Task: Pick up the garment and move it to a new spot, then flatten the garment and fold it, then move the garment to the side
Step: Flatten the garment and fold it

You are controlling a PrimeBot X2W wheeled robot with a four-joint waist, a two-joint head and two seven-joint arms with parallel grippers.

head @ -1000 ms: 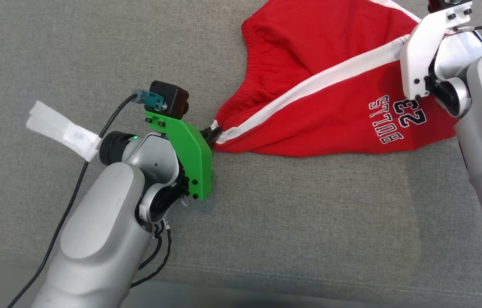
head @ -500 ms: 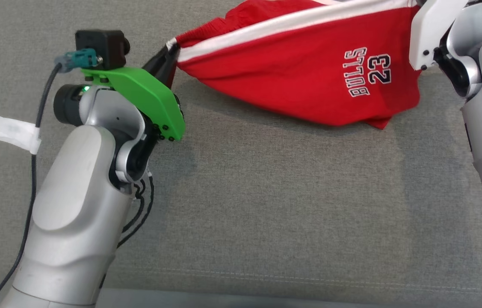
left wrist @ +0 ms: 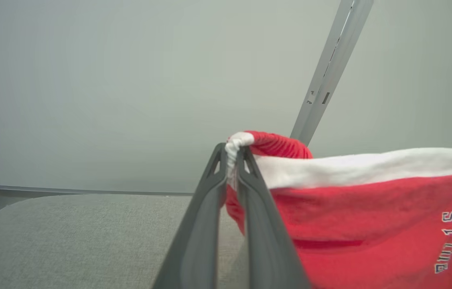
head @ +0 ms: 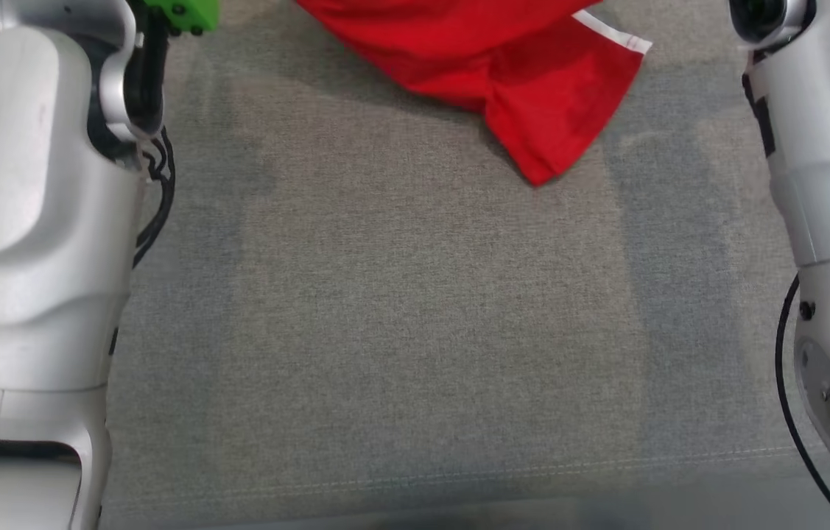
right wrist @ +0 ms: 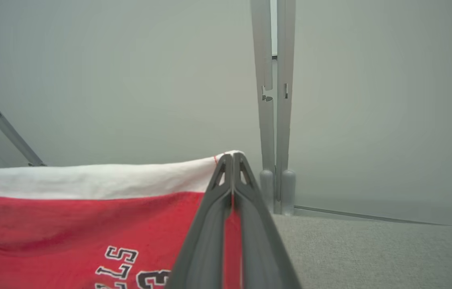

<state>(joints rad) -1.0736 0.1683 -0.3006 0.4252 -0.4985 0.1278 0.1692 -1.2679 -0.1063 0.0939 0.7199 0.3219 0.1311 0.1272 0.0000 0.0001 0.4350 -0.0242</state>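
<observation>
The garment (head: 518,81) is a pair of red shorts with a white side stripe and "BULLS 23" lettering; its lower part hangs into the top of the head view above the grey cushion. In the left wrist view my left gripper (left wrist: 233,152) is shut on the gathered white corner of the garment (left wrist: 362,208). In the right wrist view my right gripper (right wrist: 233,157) is shut on the white stripe at the other end of the garment (right wrist: 81,224). The cloth stretches between the two grippers, lifted off the surface.
The grey fabric cushion (head: 415,331) spreads below both arms, with its front seam near the bottom edge. My pale left forearm (head: 24,221) and right forearm (head: 827,184) flank it. A pale wall with metal frame posts (right wrist: 274,120) stands behind.
Both grippers have risen and moved away from me with the garment, lifting it off the cushion; its waistband and lettering have left the head view's top, and the camera view has shifted.
</observation>
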